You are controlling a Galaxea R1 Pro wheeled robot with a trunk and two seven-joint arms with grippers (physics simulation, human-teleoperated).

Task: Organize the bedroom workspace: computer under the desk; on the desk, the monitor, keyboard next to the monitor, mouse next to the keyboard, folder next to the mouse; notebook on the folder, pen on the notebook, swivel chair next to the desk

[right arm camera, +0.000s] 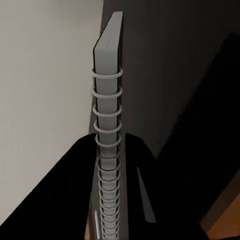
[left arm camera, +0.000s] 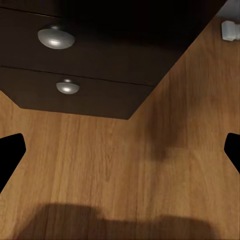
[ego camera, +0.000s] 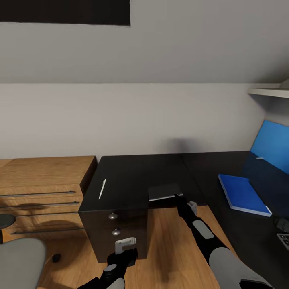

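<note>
Desk [ego camera: 160, 172] edge: R arm outstretched (notebook [ego camera: 164, 192] clamped)

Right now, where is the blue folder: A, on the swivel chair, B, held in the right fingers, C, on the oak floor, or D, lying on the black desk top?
D: the blue folder lies flat on the desk at its right side, while the right gripper grips the notebook.

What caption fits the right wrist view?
Right gripper clamps the spiral-bound notebook by its ringed edge, above the black desk.
</note>
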